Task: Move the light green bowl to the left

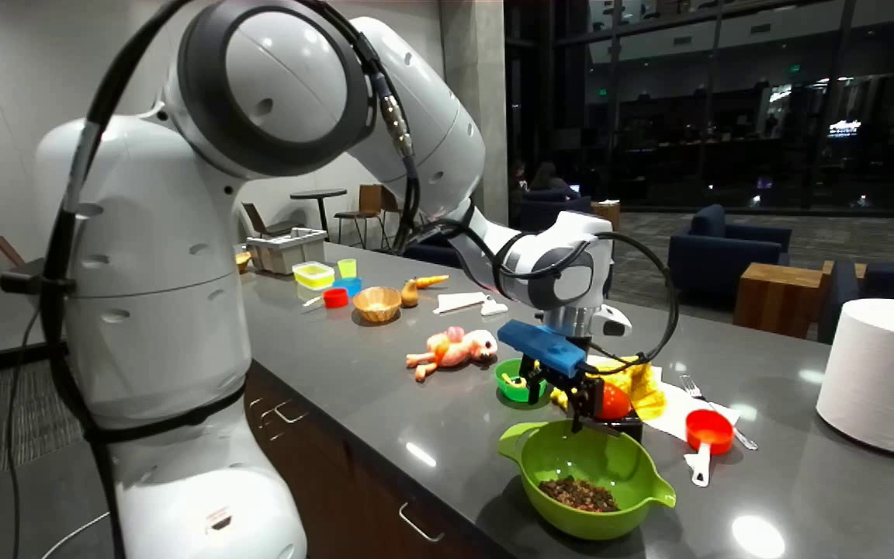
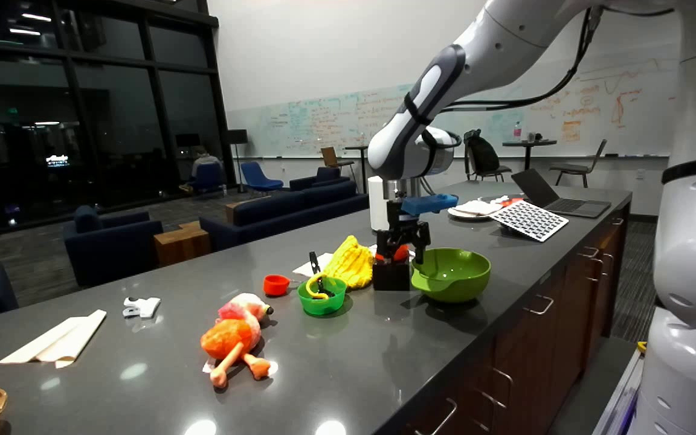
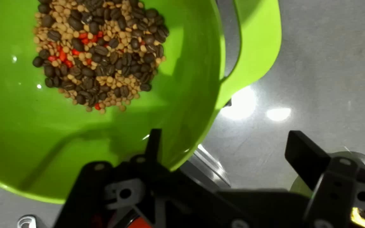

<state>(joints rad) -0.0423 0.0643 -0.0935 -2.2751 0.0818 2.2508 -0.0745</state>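
The light green bowl [image 2: 454,287] is sitting upright on the tabletop [image 2: 354,362], near an edge, holding dark and tan bits [image 3: 103,57]. The pincer [image 3: 227,139] is standing spread wide, gripping nothing; in the wrist view it is straddling the rim, 1 finger [image 3: 153,144] hanging over the interior, the other outside. Tip depth relative to the rim is not showing clearly. By judgement, a sound rim grasp is requiring enough depth to bite the wall, then gentle closing. A black box [image 2: 391,278] is standing just beside the bowl, possibly obstructing the outer finger. Sliding level should be keeping the bits contained.
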